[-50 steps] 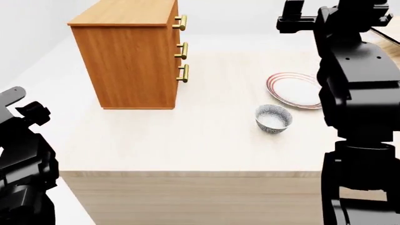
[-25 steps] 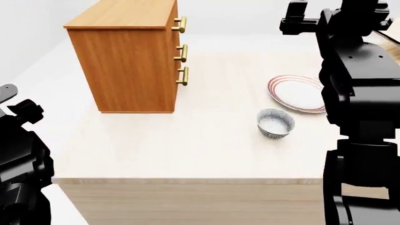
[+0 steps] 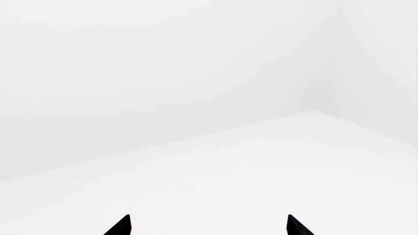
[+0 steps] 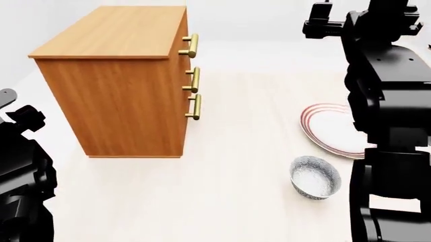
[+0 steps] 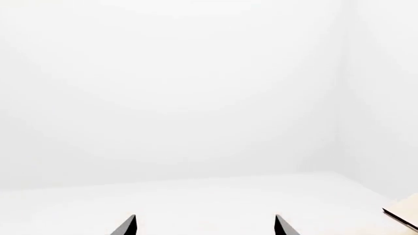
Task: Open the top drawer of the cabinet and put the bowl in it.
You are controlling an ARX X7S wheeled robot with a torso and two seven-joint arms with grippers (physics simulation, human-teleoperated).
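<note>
The cabinet (image 4: 114, 101) stands on the pale table at the left of the head view, its drawer fronts facing right. The top drawer is shut; its brass handle (image 4: 191, 45) is the uppermost of three. The speckled bowl (image 4: 314, 177) sits upright on the table at the lower right, apart from the cabinet. My left gripper (image 3: 209, 227) is open and empty, facing white walls. My right gripper (image 5: 205, 226) is open and empty, also facing white walls. Neither wrist view shows the cabinet or the bowl.
A red-ringed white plate (image 4: 333, 128) lies just behind the bowl, partly hidden by my right arm (image 4: 390, 101). My left arm (image 4: 20, 171) fills the lower left corner. A pale board edge (image 5: 402, 216) shows at one border of the right wrist view.
The head view has moved in closer over the table. The cabinet, plate and bowl now look larger and lower, and the table's front edge is out of view. The objects themselves stay put.
</note>
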